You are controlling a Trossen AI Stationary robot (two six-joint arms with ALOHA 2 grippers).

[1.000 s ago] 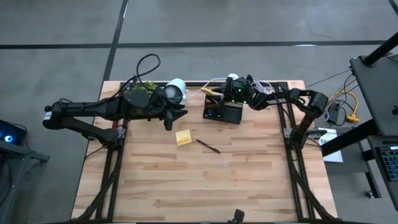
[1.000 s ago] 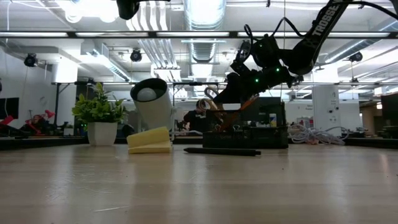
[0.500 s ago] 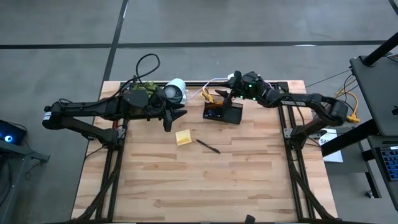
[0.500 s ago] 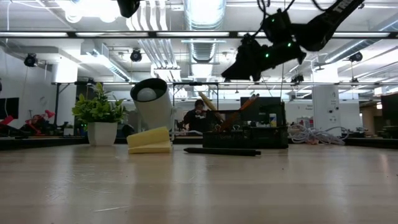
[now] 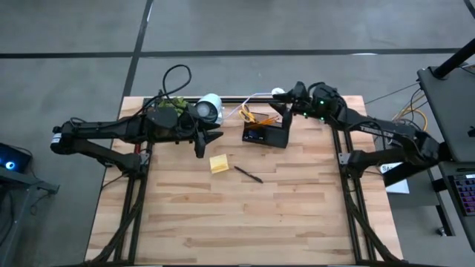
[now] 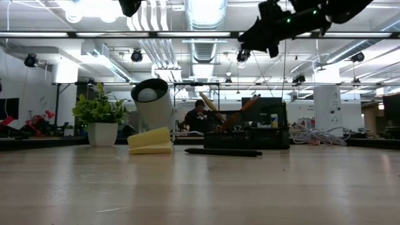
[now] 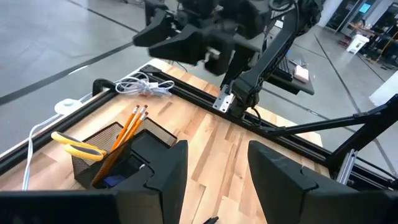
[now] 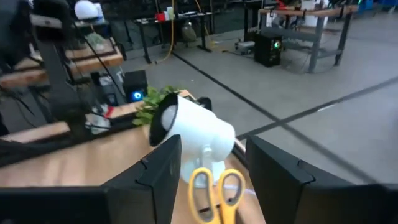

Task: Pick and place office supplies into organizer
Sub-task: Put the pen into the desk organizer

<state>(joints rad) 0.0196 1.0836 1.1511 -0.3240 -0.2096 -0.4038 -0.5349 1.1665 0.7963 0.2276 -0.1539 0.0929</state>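
Note:
The black organizer [image 5: 266, 134] stands at the table's far middle. Yellow-handled scissors [image 8: 214, 186] and orange pencils [image 7: 127, 130] stick up out of it, leaning against its walls. A yellow sticky-note pad [image 5: 219, 164] and a black pen [image 5: 249, 174] lie flat on the wood in front of it. My right gripper [image 5: 279, 111] hangs open, high above the organizer's far right side, with nothing between its fingers. My left gripper [image 5: 217, 138] hovers open to the left of the organizer, pointing at it, also with nothing between its fingers.
A white round lamp-like device [image 5: 210, 108] and a green potted plant [image 6: 100, 119] stand at the far left of the organizer. A white cable [image 7: 140, 87] lies coiled along the far edge. Bare wood spreads over the table's near half [image 5: 245, 222].
My right gripper has risen from just over the organizer to well above it and has drawn back toward the table's right edge. The pencils and scissors stay leaning in the organizer. The pad and pen have kept their places.

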